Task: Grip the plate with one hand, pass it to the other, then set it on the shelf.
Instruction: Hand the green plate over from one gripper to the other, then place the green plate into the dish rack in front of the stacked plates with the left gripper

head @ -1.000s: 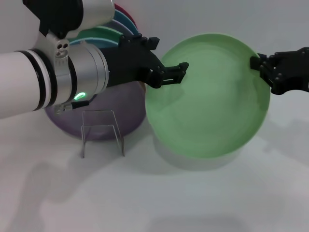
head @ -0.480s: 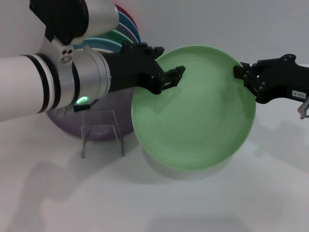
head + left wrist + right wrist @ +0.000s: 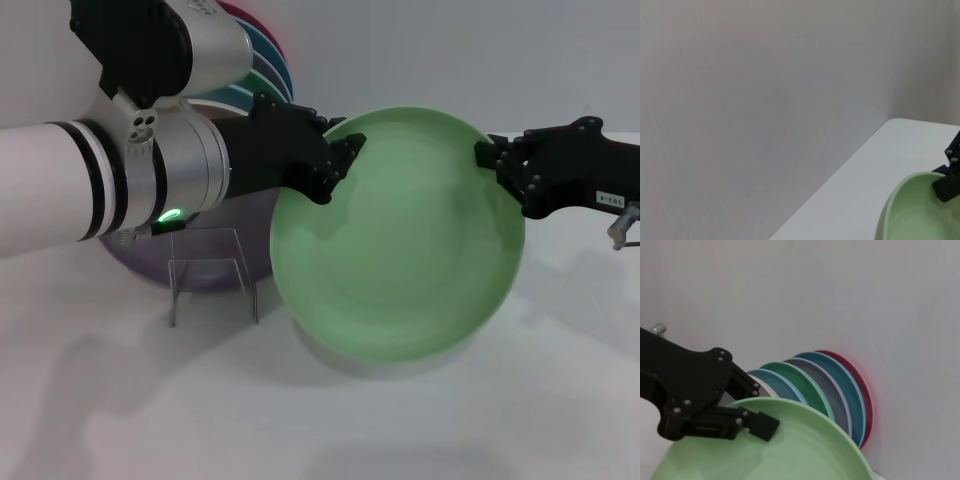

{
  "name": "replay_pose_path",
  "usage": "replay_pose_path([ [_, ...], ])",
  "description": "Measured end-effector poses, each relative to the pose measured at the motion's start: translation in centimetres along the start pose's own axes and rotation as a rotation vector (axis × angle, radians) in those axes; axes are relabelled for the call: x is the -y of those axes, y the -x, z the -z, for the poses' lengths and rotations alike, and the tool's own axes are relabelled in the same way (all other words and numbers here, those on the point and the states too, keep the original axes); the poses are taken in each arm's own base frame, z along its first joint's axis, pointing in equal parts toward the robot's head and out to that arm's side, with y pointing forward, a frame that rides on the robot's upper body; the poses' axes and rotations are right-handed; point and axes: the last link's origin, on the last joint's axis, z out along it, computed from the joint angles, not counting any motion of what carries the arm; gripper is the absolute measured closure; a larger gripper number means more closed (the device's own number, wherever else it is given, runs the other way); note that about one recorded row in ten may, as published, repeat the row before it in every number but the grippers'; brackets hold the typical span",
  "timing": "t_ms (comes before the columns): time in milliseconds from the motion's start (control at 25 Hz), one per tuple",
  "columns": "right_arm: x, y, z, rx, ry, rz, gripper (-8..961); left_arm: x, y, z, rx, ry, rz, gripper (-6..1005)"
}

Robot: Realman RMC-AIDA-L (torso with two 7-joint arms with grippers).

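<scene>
White tabletop (image 3: 420, 430) and a plain grey wall fill the scene. Nearest, a clear wire stand (image 3: 212, 275) sits on the table, holding the row of plates. Just behind it the light green plate (image 3: 400, 255) is held tilted in the air between both arms. The right gripper (image 3: 498, 160) is seen clamped on the plate's far right rim. The left gripper (image 3: 335, 165) sits at the upper left rim with one finger over the edge; whether it is closed on the rim cannot be told. Behind, a lilac plate (image 3: 135, 262) and a row of coloured plates (image 3: 832, 385) stand against the wall.

Risks: if the right gripper lets go before the left one is firmly closed, the plate would likely drop onto the table. A shallow bite on the thin rim could let it swing or slip. A sweep toward the stand could knock the row of plates.

Compared with a second ago, the plate has been carried leftward, and the left fingers, then wide open over the rim, are now closer together.
</scene>
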Motion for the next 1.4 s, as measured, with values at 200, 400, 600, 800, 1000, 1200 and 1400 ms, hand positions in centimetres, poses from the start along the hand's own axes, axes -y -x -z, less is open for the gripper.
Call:
replay_pose_path([
  [200, -0.3, -0.1, -0.1, -0.002, 0.023, -0.006, 913, 0.0, 0.0, 0.0, -0.008, -0.004, -0.020, 856],
  [400, -0.9, -0.1, -0.1, -0.002, 0.056, -0.004, 908, 0.0, -0.1, -0.1, -0.016, -0.006, -0.028, 900],
  [600, -0.7, -0.3, 0.3, 0.044, 0.055, -0.077, 902, -0.2, -0.3, 0.1, -0.038, -0.009, -0.041, 899],
  [800, 1.0, -1.5, 2.3, 0.098, -0.005, -0.186, 571, -0.1, -0.4, 0.4, -0.054, -0.025, -0.056, 902],
  [1000, 2.8, -2.9, 5.9, 0.177, -0.062, -0.285, 423, 0.4, -0.7, 1.4, -0.151, -0.146, -0.155, 913],
  [1200, 4.2, -4.5, 8.5, 0.305, -0.037, -0.416, 327, -1.0, -2.0, 2.1, -0.290, -0.327, -0.375, 924],
  [1400, 4.5, -5.6, 9.8, 0.359, -0.023, -0.439, 237, -4.0, -2.6, 2.0, -0.416, -0.582, -0.622, 935],
])
